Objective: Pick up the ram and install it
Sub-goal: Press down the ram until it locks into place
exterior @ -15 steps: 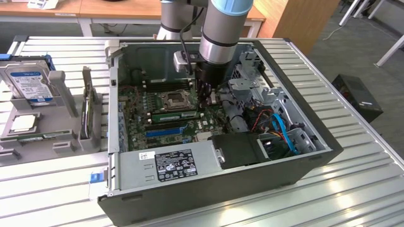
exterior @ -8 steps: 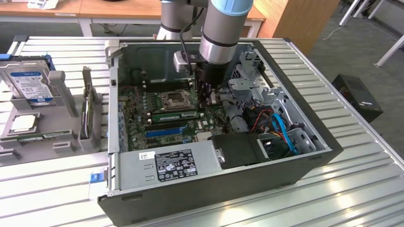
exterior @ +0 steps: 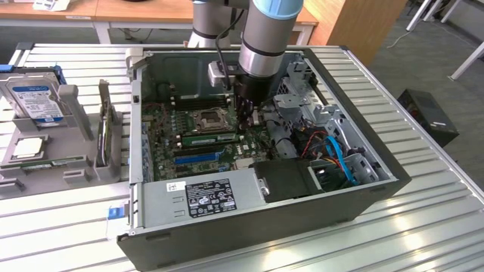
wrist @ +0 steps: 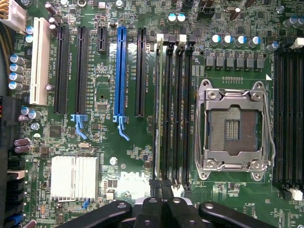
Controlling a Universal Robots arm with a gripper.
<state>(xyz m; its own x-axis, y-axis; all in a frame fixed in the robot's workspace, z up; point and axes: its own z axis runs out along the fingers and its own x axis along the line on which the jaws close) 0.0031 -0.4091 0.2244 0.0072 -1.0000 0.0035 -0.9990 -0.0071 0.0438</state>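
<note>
Grey holder rack (exterior: pixel 45 153) on slatted worktop (exterior: pixel 423 226) at exterior view's left, hard drive (exterior: pixel 34 99) standing in it. I see open computer case (exterior: pixel 363 195) right of rack, motherboard (exterior: pixel 189 136) inside. Ram (exterior: pixel 209 137), green stick, lies across board in memory slot beside CPU socket (exterior: pixel 209 119). Gripper (exterior: pixel 243 126) hangs just right of ram's end, low over board, jaws clenched, grasping nothing I can make out. Wrist view: gripper (wrist: pixel 160 186) over memory slots (wrist: pixel 173 109), blue expansion slot (wrist: pixel 120 76) beside them.
</note>
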